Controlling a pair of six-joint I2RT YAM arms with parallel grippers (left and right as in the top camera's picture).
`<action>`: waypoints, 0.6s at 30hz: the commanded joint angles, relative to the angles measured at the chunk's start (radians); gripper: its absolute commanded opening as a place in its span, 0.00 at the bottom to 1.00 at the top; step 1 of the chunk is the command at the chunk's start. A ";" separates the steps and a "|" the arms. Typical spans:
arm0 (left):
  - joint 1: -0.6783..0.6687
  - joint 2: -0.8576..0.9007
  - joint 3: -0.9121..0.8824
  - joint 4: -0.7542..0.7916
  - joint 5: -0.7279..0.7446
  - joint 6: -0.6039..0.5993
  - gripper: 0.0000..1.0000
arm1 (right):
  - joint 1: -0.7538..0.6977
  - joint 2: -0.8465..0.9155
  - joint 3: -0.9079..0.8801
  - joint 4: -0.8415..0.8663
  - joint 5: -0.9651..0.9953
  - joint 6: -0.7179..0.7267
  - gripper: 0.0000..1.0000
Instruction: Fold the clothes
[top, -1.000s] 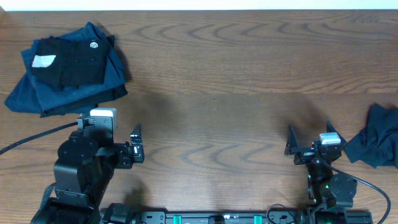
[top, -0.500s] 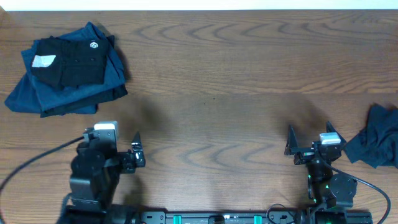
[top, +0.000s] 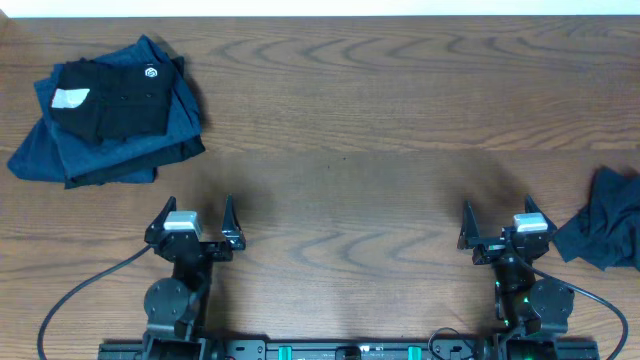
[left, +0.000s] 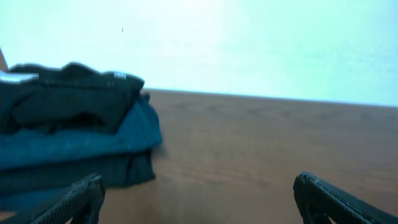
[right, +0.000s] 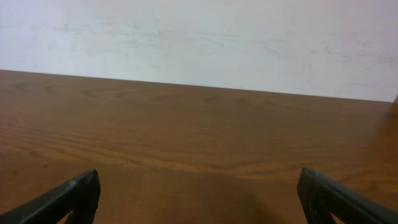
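Note:
The clothes lie in two places. A folded pile (top: 105, 115) sits at the table's far left: a black garment (top: 115, 98) with a small white round logo and a white label, on top of dark blue ones. A crumpled dark blue garment (top: 605, 232) lies at the right edge. My left gripper (top: 198, 205) stands open and empty near the front edge, below the pile and apart from it. In the left wrist view the pile (left: 68, 134) is ahead to the left, beyond the left gripper (left: 199, 199). My right gripper (top: 497, 208) is open and empty, left of the crumpled garment.
The brown wooden table (top: 360, 130) fills the overhead view. A pale wall (right: 199, 37) rises behind its far edge. Black cables trail from both grippers out to the sides. The right wrist view holds only bare wood between the right gripper's fingers (right: 68, 199).
The left arm has lowered, its gripper now pointing straight ahead, a little further right. The right arm and the clothes have not moved.

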 joint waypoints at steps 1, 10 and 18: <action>0.005 -0.042 -0.043 0.044 -0.008 0.055 0.98 | -0.010 -0.005 -0.001 -0.003 -0.008 -0.012 0.99; 0.005 -0.038 -0.043 -0.117 0.022 0.056 0.98 | -0.010 -0.005 -0.001 -0.003 -0.008 -0.012 0.99; 0.004 -0.030 -0.043 -0.121 0.022 0.056 0.98 | -0.010 -0.005 -0.001 -0.003 -0.008 -0.012 0.99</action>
